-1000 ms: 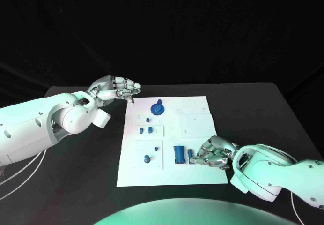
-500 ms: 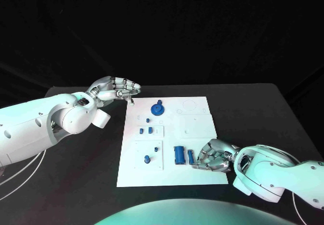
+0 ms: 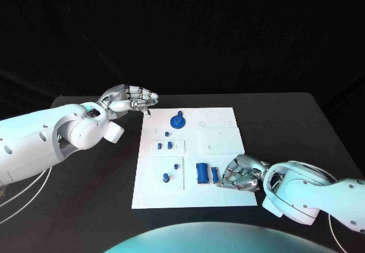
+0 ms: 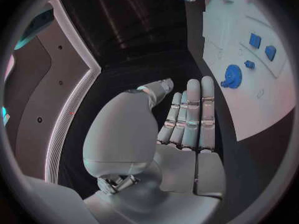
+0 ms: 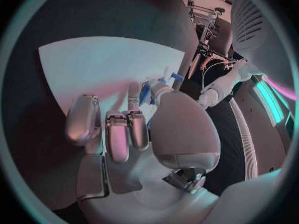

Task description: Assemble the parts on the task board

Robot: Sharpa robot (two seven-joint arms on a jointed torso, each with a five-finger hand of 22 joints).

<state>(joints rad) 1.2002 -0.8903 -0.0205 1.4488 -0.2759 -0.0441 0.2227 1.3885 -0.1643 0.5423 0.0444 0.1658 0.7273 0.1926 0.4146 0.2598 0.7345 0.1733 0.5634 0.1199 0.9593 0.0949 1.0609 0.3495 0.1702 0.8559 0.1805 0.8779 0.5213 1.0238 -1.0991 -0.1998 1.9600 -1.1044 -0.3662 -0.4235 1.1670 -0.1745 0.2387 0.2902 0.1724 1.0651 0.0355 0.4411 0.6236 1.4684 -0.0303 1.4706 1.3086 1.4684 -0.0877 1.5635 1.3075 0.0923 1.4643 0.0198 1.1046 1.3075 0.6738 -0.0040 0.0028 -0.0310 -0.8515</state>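
The white task board [image 3: 220, 142] lies mid-table with several blue parts on it: a round knobbed disc [image 3: 176, 122] at its far end, small pieces around the middle, and a large block [image 3: 201, 173] near the front. My right hand [image 3: 240, 174] hovers over the board's front right. Its thumb and a finger are near a small blue piece [image 3: 215, 173] beside the block, and the right wrist view shows that piece [image 5: 145, 92] beyond the fingertips. My left hand [image 3: 129, 99] hovers off the board's far left corner and holds nothing, its fingers [image 4: 190, 114] stretched out side by side.
Black table [image 3: 289, 121] surrounds the board on all sides. In the left wrist view the board [image 4: 249, 89] lies past my fingertips, with the disc [image 4: 232, 76] nearest them. My left arm [image 3: 53, 137] spans the table's left side.
My right hand has shifted slightly at the small blue piece, dipping toward the front and coming back. The left hand and the other parts have not moved.
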